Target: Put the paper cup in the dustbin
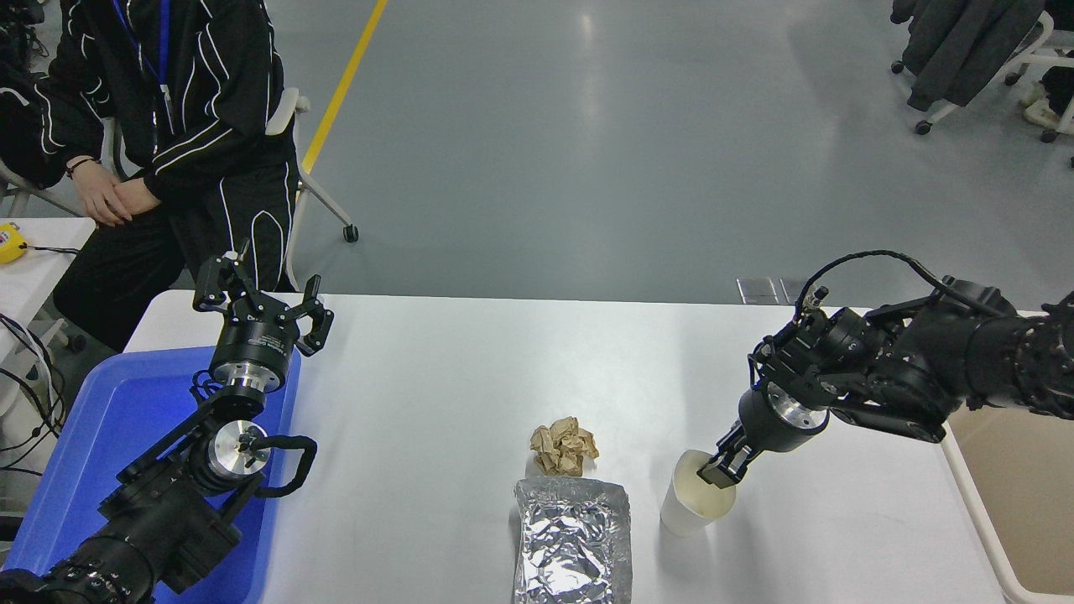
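The white paper cup [690, 513] stands open side up on the table at the front right, leaning slightly. My right gripper [722, 471] reaches down from the right and is pinched on the far right of the cup's rim, one finger inside and one outside. The beige dustbin [977, 510] sits past the table's right edge, only its left rim and part of its inside showing. My left gripper [262, 295] is parked open at the lower left, above the blue tray.
A crumpled brown paper ball [564, 446] and a silver foil packet [572, 541] lie just left of the cup. A blue tray [101, 419] sits at the left edge. A person [168, 101] sits at the far left.
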You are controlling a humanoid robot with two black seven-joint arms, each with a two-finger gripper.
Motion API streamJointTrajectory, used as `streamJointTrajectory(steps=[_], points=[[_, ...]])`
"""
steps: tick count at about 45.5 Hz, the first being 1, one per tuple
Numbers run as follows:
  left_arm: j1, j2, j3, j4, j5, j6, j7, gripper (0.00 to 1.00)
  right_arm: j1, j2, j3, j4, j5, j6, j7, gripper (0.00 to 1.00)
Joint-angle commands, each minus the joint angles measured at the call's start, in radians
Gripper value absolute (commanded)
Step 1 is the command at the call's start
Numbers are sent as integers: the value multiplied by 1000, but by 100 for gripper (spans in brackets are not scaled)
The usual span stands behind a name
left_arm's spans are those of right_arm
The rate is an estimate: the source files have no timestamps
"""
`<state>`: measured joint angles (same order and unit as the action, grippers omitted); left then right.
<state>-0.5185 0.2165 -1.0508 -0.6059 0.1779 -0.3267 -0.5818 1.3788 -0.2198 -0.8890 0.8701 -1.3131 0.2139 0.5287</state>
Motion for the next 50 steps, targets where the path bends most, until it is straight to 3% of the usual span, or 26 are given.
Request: streamJointTrajectory(steps=[1, 15, 25, 35, 50], points=[[0, 0, 0, 0, 0, 0, -1, 100, -10, -3, -10, -9, 2, -5, 45, 0], [0, 0, 0, 0, 0, 0, 0, 100, -4, -6, 7, -52, 9, -5, 100, 0], [0, 0, 0, 0, 0, 0, 0, 100, 114, -44, 77, -56, 58, -7, 125, 0], [0, 0, 0, 0, 0, 0, -1, 100, 212, -102, 186, -176, 248, 2, 128, 0], [0, 0, 0, 0, 0, 0, 0, 100, 137, -89, 209, -511, 610, 4, 126, 0]])
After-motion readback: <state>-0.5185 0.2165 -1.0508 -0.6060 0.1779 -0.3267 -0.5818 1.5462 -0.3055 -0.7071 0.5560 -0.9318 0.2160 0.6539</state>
